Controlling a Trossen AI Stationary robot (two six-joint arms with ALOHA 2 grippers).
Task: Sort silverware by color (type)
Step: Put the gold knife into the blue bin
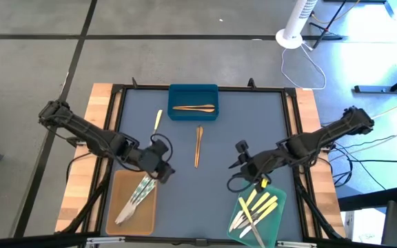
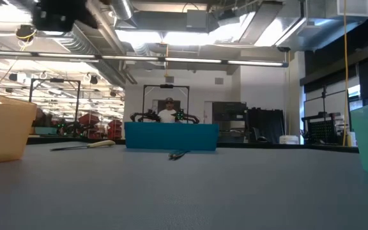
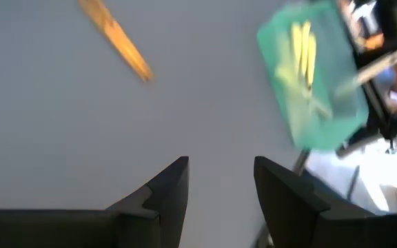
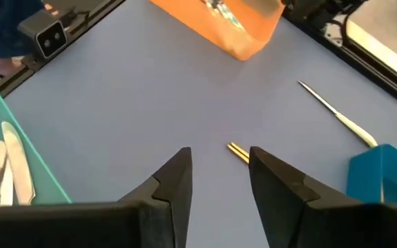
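Note:
Two wood-brown utensils [image 1: 198, 146] lie side by side mid-mat, and two more lie in the blue tray [image 1: 176, 91]. A pale yellow utensil [image 1: 157, 122] lies on the mat left of that tray. Silvery utensils [image 1: 138, 196] lie in the tan tray [image 1: 119, 180]. Yellow utensils [image 1: 260, 204] and silvery ones [image 1: 238, 220] share the green tray [image 1: 276, 220]. My left gripper [image 1: 164, 172] hangs open above the tan tray's far right corner, nothing between its fingers [image 3: 167, 186]. My right gripper [image 1: 240, 162] hangs open above the mat beyond the green tray, also with nothing between its fingers [image 4: 174, 176].
A black frame [image 1: 291, 138] borders the blue mat, with wooden table edges outside it. Open mat lies between the two grippers and toward the near edge. A white fan base [image 1: 289, 38] stands on the floor beyond the table. A person [image 2: 168, 112] shows far behind in the low view.

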